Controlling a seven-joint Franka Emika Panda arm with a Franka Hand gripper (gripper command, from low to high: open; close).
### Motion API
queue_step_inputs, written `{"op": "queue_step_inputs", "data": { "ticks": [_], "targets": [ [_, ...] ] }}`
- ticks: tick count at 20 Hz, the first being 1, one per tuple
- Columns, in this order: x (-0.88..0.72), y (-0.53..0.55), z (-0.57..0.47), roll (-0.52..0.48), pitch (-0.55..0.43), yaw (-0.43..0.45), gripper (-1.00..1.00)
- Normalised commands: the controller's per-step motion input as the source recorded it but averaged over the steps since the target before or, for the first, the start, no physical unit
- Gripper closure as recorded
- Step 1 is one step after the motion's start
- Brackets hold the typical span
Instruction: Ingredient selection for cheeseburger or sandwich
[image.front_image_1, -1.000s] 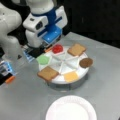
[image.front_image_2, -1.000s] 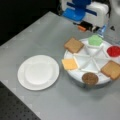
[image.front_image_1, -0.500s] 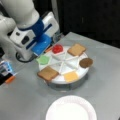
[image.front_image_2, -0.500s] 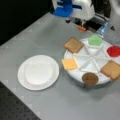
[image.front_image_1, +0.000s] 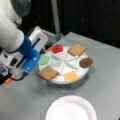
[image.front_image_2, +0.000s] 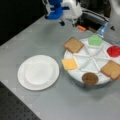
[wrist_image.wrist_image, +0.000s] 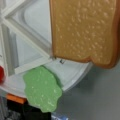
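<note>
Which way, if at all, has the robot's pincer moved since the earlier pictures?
Yes. In a front view the pincer has shifted left and down, away from the white round divided tray towards the view's left edge.

soft, blurry frames under even light, with dark backgrounds.

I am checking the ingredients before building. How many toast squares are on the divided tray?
2. One toast square lies at the tray's near-left edge in a front view, beside the lettuce. The other toast square lies at the far side, between the tomato and the patty. None appears hidden.
</note>
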Motion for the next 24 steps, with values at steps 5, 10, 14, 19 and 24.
{"op": "queue_step_inputs", "data": {
  "ticks": [5, 10, 14, 19, 24],
  "targets": [
    [0.00, -0.21, -0.19, 0.591, -0.013, 0.065, -1.00],
    [0.07, -0.18, -0.10, 0.550, -0.006, 0.111, -1.00],
    [0.15, -0.28, -0.14, 0.632, -0.019, 0.224, -1.00],
    [0.30, -0.41, -0.21, 0.608, -0.044, 0.271, -1.00],
    [0.47, -0.44, -0.22, 0.507, 0.020, 0.267, -1.00]
  ]
}}
